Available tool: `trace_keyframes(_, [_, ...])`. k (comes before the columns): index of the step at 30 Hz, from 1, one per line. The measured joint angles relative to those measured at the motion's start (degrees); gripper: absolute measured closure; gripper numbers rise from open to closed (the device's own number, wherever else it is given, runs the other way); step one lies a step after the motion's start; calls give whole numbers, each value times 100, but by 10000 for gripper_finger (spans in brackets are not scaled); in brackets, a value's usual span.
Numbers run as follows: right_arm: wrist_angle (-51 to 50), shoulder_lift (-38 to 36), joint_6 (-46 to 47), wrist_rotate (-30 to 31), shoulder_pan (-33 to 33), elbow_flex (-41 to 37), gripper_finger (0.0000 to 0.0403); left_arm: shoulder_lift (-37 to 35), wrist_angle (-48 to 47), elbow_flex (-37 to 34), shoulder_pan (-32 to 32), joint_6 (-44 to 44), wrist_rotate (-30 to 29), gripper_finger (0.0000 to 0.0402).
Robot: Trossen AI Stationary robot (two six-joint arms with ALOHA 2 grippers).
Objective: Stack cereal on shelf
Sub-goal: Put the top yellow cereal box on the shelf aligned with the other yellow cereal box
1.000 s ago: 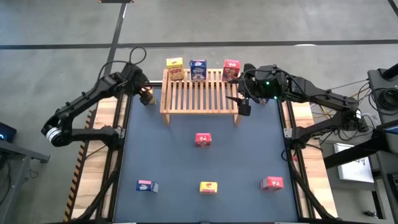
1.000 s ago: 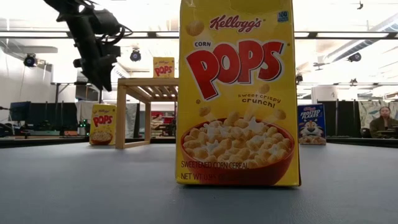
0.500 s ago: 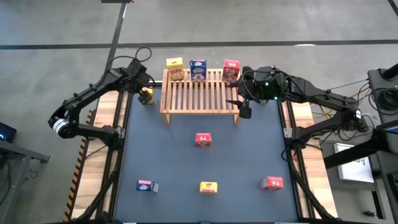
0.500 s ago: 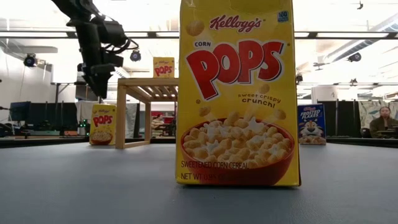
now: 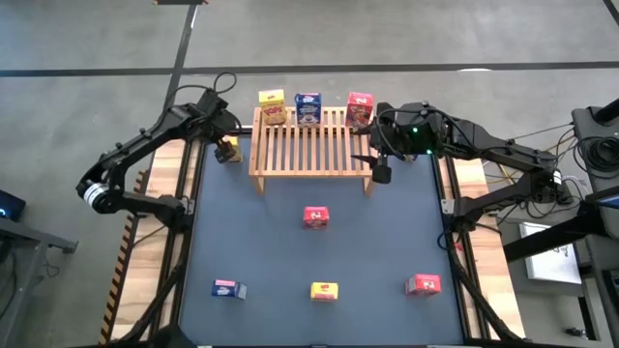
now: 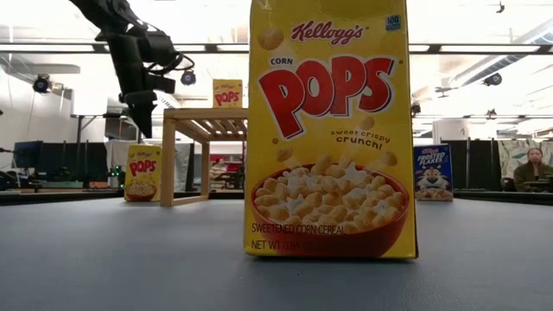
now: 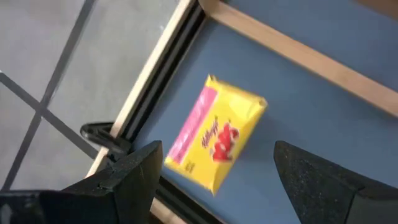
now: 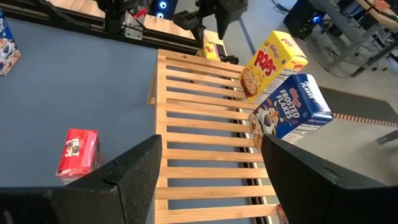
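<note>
Covering the table (image 5: 290, 251) is a dark blue mat with wooden side strips; grey floor lies beyond, and the low view looks into a room with ceiling lights and a seated person (image 6: 533, 168) at far right. Hanging open just above a yellow box (image 5: 229, 151) at the mat's far left corner, the left gripper (image 5: 221, 135) points down, its arm stretched in from the left. To its right stands the shelf (image 5: 311, 145), carrying yellow (image 5: 273, 105), blue (image 5: 309, 107) and red (image 5: 359, 109) boxes along its far edge. By the shelf's right end the right gripper (image 5: 380, 166) hangs open and empty. Four more boxes stand on the mat nearer the camera.
</note>
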Motion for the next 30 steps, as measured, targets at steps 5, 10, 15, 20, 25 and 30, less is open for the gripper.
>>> trace_keyframes(5, [-1,0,6,-40,0,-2,138,190,64,22,37,205,46,112])
trace_keyframes(10, [0,0,72,-55,0,-2,138,435,43,22,86,378,49,112])
trace_keyframes(15, [-2,0,136,-55,0,-2,138,624,43,22,173,511,52,112])
trace_keyframes(20, [-2,0,149,-55,0,-2,138,802,-17,22,249,595,52,122])
trace_keyframes(25, [-3,0,153,-55,0,-3,138,890,-50,22,284,617,52,160])
trace_keyframes(30, [-2,0,151,-55,0,-4,138,908,-69,22,284,607,62,210])
